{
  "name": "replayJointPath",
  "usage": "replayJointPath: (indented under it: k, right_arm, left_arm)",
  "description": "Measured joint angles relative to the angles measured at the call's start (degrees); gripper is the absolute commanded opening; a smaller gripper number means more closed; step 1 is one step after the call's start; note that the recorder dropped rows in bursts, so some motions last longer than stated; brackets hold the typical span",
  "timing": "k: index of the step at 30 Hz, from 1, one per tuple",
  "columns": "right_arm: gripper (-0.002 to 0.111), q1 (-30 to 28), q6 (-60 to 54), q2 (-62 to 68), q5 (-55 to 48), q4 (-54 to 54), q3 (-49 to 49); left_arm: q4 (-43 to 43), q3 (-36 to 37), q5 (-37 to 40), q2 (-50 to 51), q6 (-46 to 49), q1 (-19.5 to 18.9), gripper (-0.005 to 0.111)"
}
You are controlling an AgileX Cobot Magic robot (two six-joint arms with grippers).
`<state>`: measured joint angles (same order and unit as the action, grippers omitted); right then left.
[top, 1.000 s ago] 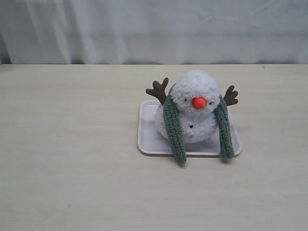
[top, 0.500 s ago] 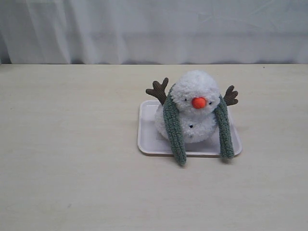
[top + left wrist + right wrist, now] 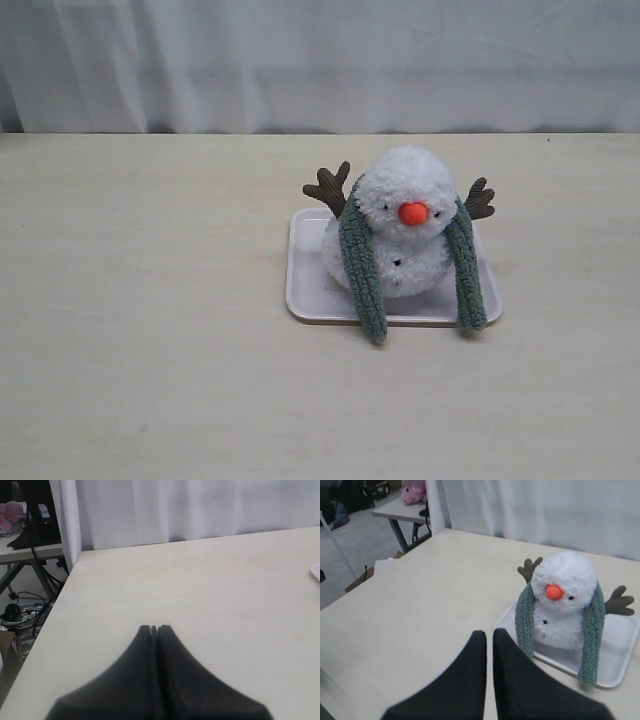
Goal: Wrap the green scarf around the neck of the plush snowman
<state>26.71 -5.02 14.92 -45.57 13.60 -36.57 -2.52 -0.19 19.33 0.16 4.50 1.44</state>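
Note:
The plush snowman (image 3: 405,225) sits upright on a white tray (image 3: 305,285) in the middle of the table, orange nose facing the exterior view. The green scarf (image 3: 362,270) is draped behind its neck, and both ends hang down the front, left end (image 3: 372,318) and right end (image 3: 468,290) reaching past the tray's front rim. No arm shows in the exterior view. My right gripper (image 3: 489,632) is shut and empty, hovering short of the snowman (image 3: 563,600) and scarf (image 3: 524,620). My left gripper (image 3: 155,628) is shut and empty over bare table, far from the toy.
A white curtain (image 3: 320,60) closes off the back of the table. The table's left edge (image 3: 55,605) drops to a floor with cables and another table holding a pink plush (image 3: 412,491). A sliver of the tray (image 3: 316,572) shows in the left wrist view.

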Motion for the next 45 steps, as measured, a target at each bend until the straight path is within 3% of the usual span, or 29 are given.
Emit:
replayJointPath:
  k: [11, 24, 45]
  right_arm:
    - [0.004, -0.87, -0.10, -9.41, 1.19, -1.45, 0.00]
    - [0.004, -14.24, -0.10, -14.63, 1.98, -1.67, 0.00]
    - [0.004, -15.10, -0.10, -14.63, 12.95, -1.55, -0.12]
  left_arm:
    - [0.00, 0.00, 0.00, 0.00, 0.00, 0.00, 0.000]
    - [0.00, 0.00, 0.00, 0.00, 0.00, 0.00, 0.000]
    - [0.00, 0.00, 0.00, 0.00, 0.00, 0.00, 0.000]
